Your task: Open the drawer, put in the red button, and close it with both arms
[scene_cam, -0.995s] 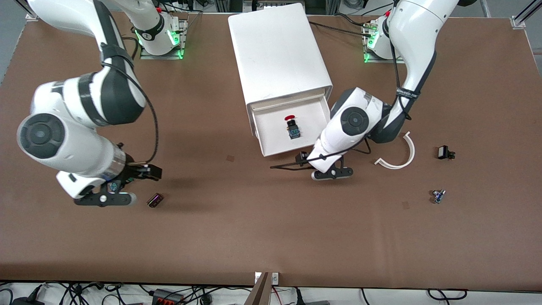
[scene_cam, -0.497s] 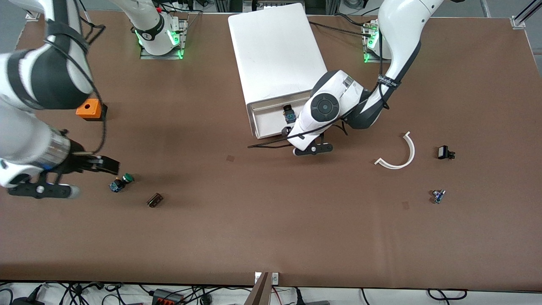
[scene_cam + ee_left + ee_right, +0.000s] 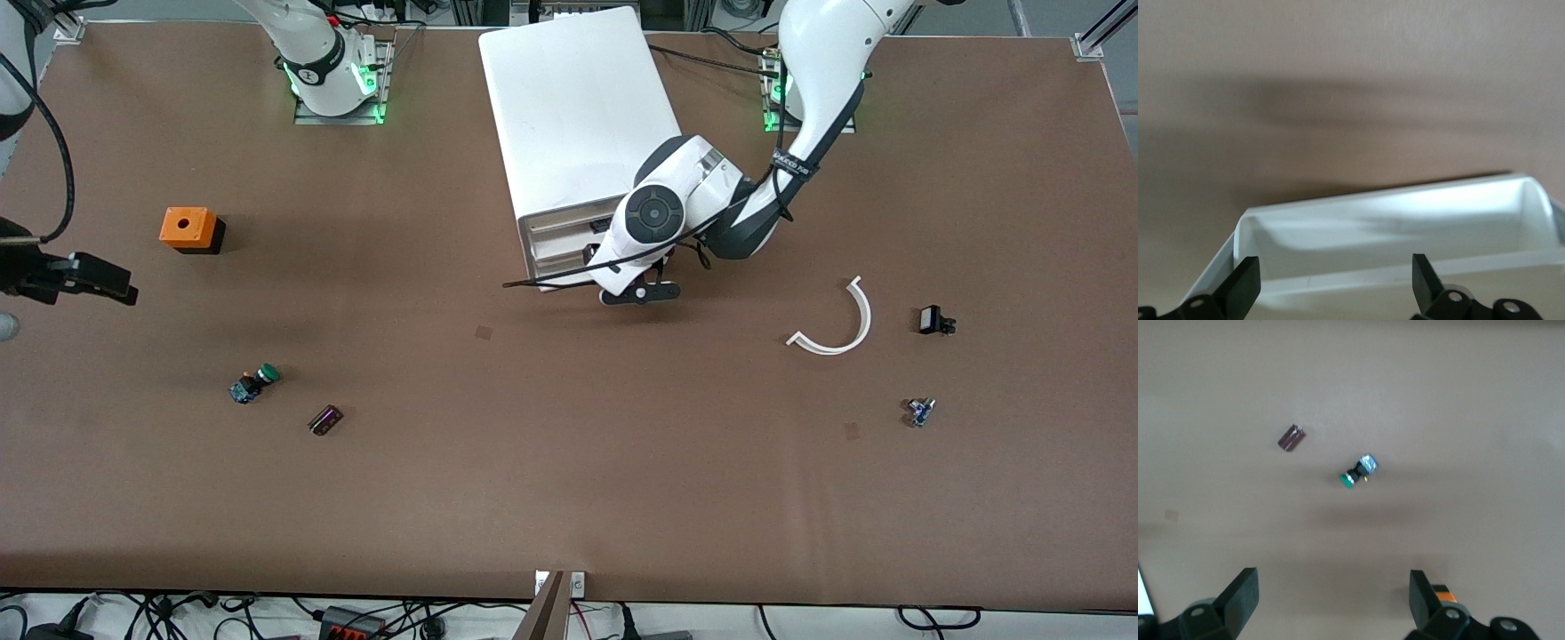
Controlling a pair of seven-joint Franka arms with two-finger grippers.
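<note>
The white cabinet (image 3: pixel 582 107) stands at the back middle of the table. Its drawer (image 3: pixel 558 256) sticks out only a little. Only some of the red button's dark body shows; the drawer's inside is almost wholly covered. My left gripper (image 3: pixel 637 292) is at the drawer's front, at the end toward the left arm. In the left wrist view the left gripper (image 3: pixel 1335 277) is open, with the drawer's white front lip (image 3: pixel 1391 227) just past its fingertips. My right gripper (image 3: pixel 1335 593) is open and empty, high over the table's right-arm end. Only part of the right arm (image 3: pixel 76 277) shows in the front view.
An orange block (image 3: pixel 187 229), a green-capped button (image 3: pixel 254 383) and a small dark part (image 3: pixel 325 420) lie toward the right arm's end. A white curved piece (image 3: pixel 840 324), a black part (image 3: pixel 933 320) and a small blue part (image 3: pixel 920 411) lie toward the left arm's end.
The left gripper has pushed the drawer from wide open to nearly shut, partly covering the red button. The right arm has drawn back toward its end of the table, uncovering the orange block and green button.
</note>
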